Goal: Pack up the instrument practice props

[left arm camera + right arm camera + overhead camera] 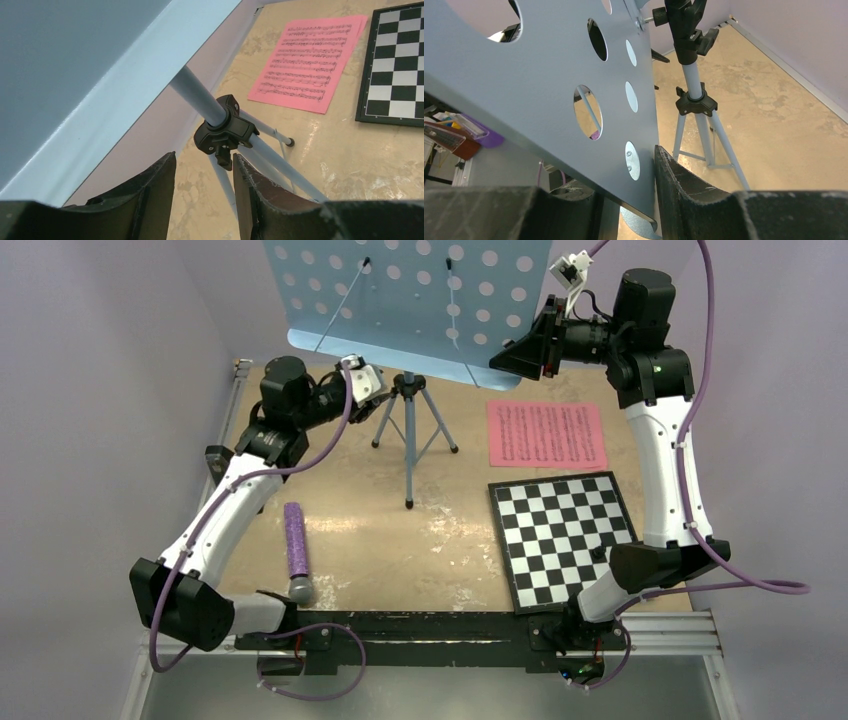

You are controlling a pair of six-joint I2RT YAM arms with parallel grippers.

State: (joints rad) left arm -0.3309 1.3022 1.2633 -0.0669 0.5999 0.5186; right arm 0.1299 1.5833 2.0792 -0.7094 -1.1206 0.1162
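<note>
The light-blue perforated music stand (pixel 400 300) stands at the back on its tripod legs (pixel 408 435). My left gripper (pixel 368 382) is open beside the pole. In the left wrist view its fingertips (pixel 204 165) sit just below the black pole clamp (pixel 225 132), whose knob hangs near the right finger, untouched. My right gripper (pixel 520 352) holds the stand's lower right corner. In the right wrist view the desk panel (pixel 549 75) runs between the jaws and touches the right finger (pixel 664 170). Pink sheet-music pages (pixel 546 434) lie flat on the table. No metronome is in view.
A black-and-white checkered board (pixel 563 535) lies at the front right, with a small dark piece (pixel 598 554) by my right arm. A purple microphone (pixel 296 550) lies at the front left. Walls close in the back and both sides.
</note>
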